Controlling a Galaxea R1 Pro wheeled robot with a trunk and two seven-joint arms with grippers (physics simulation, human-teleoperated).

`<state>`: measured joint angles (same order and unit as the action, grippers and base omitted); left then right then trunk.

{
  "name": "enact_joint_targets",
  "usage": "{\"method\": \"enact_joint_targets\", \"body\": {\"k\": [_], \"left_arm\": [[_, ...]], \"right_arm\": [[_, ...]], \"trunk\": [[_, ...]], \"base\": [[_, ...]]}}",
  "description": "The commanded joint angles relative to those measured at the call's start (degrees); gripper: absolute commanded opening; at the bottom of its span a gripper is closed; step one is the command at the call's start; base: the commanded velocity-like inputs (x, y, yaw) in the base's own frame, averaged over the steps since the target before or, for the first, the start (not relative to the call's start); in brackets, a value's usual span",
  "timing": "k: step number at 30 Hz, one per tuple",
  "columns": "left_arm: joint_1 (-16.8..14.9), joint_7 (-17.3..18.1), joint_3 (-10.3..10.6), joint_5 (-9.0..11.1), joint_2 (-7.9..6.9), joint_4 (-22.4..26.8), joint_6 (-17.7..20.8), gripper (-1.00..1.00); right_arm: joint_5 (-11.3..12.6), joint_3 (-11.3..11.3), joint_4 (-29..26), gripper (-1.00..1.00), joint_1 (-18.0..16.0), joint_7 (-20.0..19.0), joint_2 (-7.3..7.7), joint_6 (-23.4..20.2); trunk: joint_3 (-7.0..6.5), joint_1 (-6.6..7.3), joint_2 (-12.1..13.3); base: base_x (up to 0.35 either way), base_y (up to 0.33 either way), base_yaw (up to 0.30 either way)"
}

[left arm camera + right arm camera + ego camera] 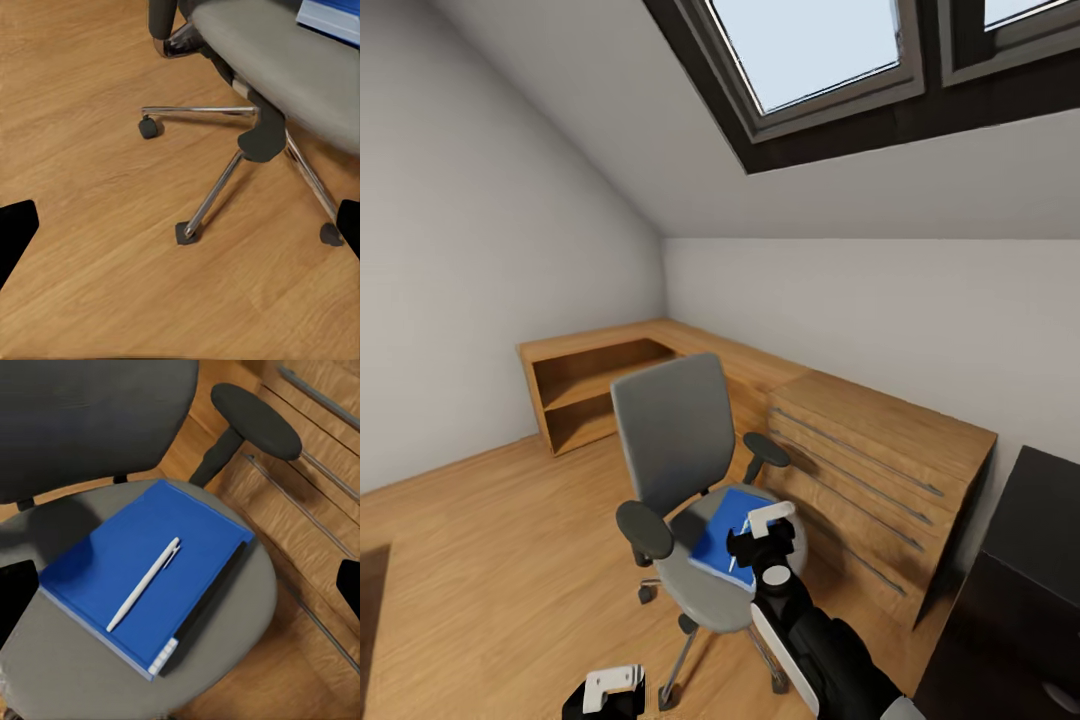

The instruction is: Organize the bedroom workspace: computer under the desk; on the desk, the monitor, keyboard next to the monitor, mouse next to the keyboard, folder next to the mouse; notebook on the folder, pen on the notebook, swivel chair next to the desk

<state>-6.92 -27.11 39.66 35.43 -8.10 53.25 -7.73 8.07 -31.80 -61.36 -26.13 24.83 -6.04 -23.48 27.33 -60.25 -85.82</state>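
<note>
The grey swivel chair stands on the wood floor, facing me. A bright blue folder lies flat on its seat with a white pen on top. My right gripper hovers just above the folder, open, its dark fingertips wide apart and holding nothing. Low at the front, my left gripper is open above the floor beside the chair's chrome base. The black desk shows at the right edge. The notebook, monitor, keyboard, mouse and computer are out of view.
A light wood cabinet with long drawers stands close behind the chair's right armrest. Open wood shelves fill the far corner. A sloped ceiling with a skylight hangs overhead. Wood floor stretches to the left.
</note>
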Motion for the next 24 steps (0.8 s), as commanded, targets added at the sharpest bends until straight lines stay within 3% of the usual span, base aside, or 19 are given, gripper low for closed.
{"method": "enact_joint_targets", "body": {"k": [1, 4, 6, 13, 24], "left_arm": [[-0.1, -0.4, 0.4, 0.6, -0.08, 0.0, -0.4, 1.00], [-0.1, -0.4, 0.3, 0.7, -0.08, 0.0, -0.4, 1.00], [-0.1, -0.4, 0.2, 0.7, -0.14, 0.0, -0.4, 1.00], [-0.1, -0.4, -0.6, 1.0, -0.25, 0.0, -0.4, 1.00], [-0.1, -0.4, -0.6, 1.0, -0.34, -0.1, -0.4, 1.00]], "right_arm": [[0.6, -0.2, -0.1, 1.00, -0.1, 0.5, 0.04, -0.1], [1.9, -0.2, -0.1, 1.00, -0.1, 0.2, 0.05, -0.1], [5.1, -0.1, -0.1, 1.00, -0.1, -0.8, 0.18, 1.3], [5.6, -0.1, 0.0, 1.00, 0.0, -1.2, 0.24, 2.4], [5.5, 0.0, 0.1, 1.00, -0.1, -1.2, 0.30, 2.5]], "trunk": [[0.10, 0.00, 0.0], [0.15, 0.00, 0.0], [0.15, 0.00, 0.0], [0.16, 0.00, 0.0], [0.16, 0.00, 0.0]], "base": [[0.000, 0.000, 0.253], [0.000, 0.000, 0.076], [0.000, 0.000, 0.022], [0.010, 0.007, 0.002], [0.243, 0.039, 0.000]]}}
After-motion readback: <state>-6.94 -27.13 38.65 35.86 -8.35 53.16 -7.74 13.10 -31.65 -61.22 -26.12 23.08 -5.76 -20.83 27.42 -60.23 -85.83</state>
